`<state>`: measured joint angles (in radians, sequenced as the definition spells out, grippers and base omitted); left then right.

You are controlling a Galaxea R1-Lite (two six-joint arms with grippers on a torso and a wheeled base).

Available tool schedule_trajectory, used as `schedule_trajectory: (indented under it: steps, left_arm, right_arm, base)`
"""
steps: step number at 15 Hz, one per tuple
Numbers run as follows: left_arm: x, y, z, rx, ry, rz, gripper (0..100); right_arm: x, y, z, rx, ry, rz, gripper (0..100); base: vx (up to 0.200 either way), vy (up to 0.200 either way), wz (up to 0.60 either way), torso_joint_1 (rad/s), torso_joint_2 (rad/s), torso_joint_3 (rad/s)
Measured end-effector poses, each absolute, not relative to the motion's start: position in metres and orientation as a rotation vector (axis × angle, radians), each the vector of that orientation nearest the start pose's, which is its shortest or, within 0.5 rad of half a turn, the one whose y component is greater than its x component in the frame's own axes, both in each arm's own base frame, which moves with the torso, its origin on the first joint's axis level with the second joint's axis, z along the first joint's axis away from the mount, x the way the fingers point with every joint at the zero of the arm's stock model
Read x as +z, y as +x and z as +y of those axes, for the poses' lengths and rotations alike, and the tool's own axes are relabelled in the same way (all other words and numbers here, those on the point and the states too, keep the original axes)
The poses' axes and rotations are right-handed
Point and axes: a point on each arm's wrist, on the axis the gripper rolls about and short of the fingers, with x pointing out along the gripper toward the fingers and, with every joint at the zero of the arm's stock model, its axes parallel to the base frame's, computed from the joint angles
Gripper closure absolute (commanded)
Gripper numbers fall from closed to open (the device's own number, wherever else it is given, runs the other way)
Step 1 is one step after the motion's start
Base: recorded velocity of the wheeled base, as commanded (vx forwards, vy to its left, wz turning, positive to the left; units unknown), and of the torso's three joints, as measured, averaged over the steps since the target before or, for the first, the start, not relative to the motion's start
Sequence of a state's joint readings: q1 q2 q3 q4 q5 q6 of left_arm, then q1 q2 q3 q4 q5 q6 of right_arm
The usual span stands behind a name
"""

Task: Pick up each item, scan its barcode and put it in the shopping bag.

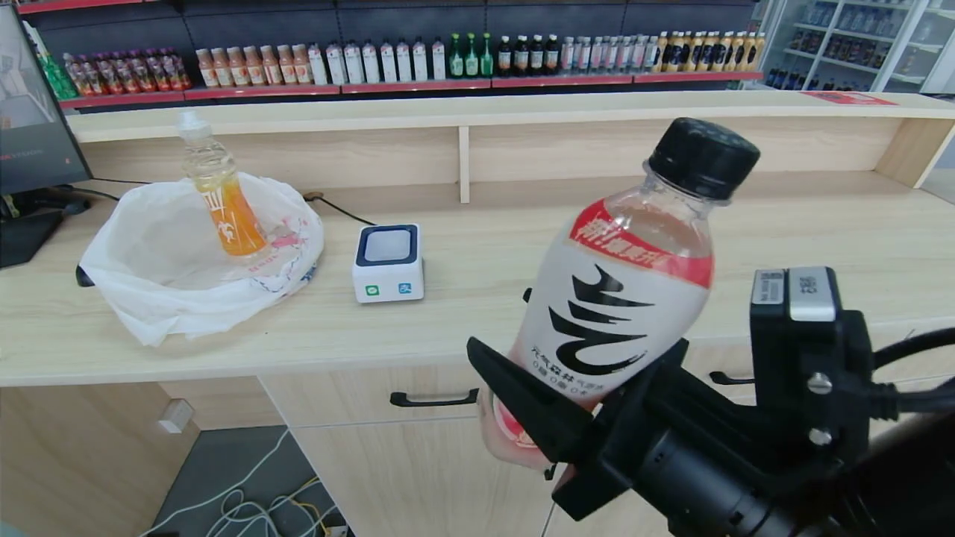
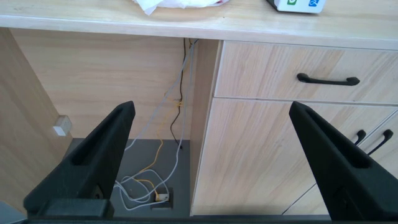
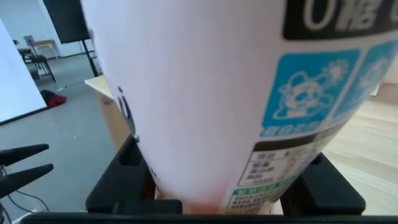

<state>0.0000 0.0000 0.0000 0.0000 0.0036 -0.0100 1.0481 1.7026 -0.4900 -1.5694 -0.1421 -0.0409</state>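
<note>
My right gripper (image 1: 556, 414) is shut on the lower part of a white-labelled drink bottle (image 1: 612, 298) with a black cap, held tilted in the air in front of the counter's drawers, right of the scanner. In the right wrist view the bottle (image 3: 205, 99) sits between the fingers. A white barcode scanner (image 1: 388, 262) stands on the wooden counter (image 1: 522, 246). Left of it lies the white shopping bag (image 1: 186, 261) with an orange-drink bottle (image 1: 220, 186) standing in it. My left gripper (image 2: 211, 162) is open in front of the counter edge, facing the cabinet front, with nothing between its fingers.
A monitor (image 1: 30, 127) stands at the counter's far left. A raised shelf (image 1: 485, 112) runs along the counter's back, with stocked bottle shelves behind. Drawers with black handles (image 1: 433, 399) sit under the counter; cables (image 1: 246, 507) lie on the floor.
</note>
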Motion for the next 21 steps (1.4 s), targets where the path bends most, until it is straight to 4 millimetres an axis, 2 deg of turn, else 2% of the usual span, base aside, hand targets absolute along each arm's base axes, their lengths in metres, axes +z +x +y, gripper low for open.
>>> schedule_trajectory:
  steps: [4,5,10,13,17,21]
  left_arm:
    - [0.075,-0.023,0.0,0.004,-0.01,0.0,0]
    - [0.075,-0.023,0.0,0.004,-0.01,0.0,0]
    - [0.075,-0.023,0.0,0.004,-0.01,0.0,0]
    - [0.075,-0.023,0.0,0.004,-0.01,0.0,0]
    - [0.075,-0.023,0.0,0.004,-0.01,0.0,0]
    - [0.075,-0.023,0.0,0.004,-0.01,0.0,0]
  right_arm:
    - [0.214,0.179,0.225,0.658,0.203,-0.391,100]
    - [0.212,0.186,0.224,0.623,0.2,-0.377,100]
    - [0.205,0.202,0.219,0.566,0.18,-0.36,100]
    - [0.205,0.22,0.203,0.483,0.15,-0.372,100]
    - [0.181,0.222,0.184,0.409,0.082,-0.283,100]
    - [0.181,0.224,0.175,0.355,-0.022,-0.304,100]
  base:
    - [0.0,0.0,0.0,0.0,0.0,0.0]
    - [0.0,0.0,0.0,0.0,0.0,0.0]
    - [0.0,0.0,0.0,0.0,0.0,0.0]
    - [0.0,0.0,0.0,0.0,0.0,0.0]
    - [0.0,0.0,0.0,0.0,0.0,0.0]
    - [0.0,0.0,0.0,0.0,0.0,0.0]
